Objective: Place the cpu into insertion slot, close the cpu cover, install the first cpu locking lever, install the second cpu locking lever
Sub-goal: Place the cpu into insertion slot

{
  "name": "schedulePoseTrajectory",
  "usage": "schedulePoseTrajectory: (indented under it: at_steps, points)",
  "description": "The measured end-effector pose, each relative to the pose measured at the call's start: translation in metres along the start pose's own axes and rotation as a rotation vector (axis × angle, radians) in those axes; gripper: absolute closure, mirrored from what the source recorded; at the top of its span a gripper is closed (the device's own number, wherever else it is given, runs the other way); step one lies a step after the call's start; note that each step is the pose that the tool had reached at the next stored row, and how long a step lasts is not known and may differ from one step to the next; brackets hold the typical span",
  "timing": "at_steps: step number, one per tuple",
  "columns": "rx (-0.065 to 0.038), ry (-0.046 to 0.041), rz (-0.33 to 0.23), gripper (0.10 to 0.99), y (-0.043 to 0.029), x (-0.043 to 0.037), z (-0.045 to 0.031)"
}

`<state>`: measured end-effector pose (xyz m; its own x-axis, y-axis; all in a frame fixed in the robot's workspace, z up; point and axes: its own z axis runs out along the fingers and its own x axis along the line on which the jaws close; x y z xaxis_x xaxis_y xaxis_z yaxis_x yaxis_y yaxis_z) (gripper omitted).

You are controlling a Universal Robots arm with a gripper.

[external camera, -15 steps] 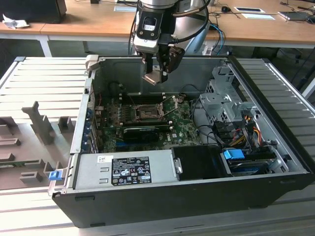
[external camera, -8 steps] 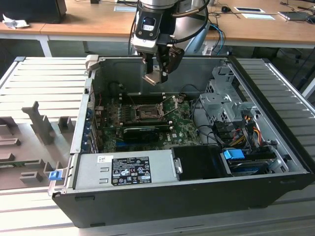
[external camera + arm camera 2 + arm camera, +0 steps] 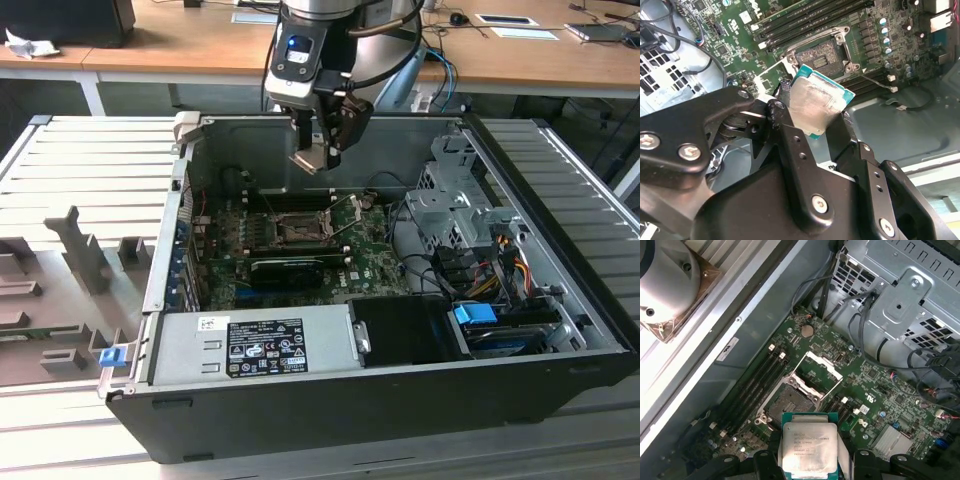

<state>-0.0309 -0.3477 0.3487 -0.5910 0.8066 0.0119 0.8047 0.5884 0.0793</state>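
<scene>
Open computer case (image 3: 300, 400) on slatted bench (image 3: 90, 160), gripper (image 3: 322, 150) pinching cpu (image 3: 809, 447) above motherboard (image 3: 372, 265), socket (image 3: 300, 228) empty, cpu cover (image 3: 824, 364) raised

Nothing printed here can be made out word for word. The power supply (image 3: 326, 342) carries a black label (image 3: 265, 350) crowded with tiny white lines and marks, beside a small white sticker (image 3: 209, 324). In the first wrist view the cpu (image 3: 809, 450) bears several faint lines of lettering on its metal lid, and a slanted white tag (image 3: 727, 349) with dark marks sits on the case wall (image 3: 710, 382).
</scene>
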Motion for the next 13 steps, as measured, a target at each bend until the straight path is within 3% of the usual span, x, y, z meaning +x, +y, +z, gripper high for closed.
schedulePoseTrajectory:
  at_steps: [13]
  points:
    - [-0.001,-0.0043,0.054,0.557,-0.0001,0.0,0.0013]
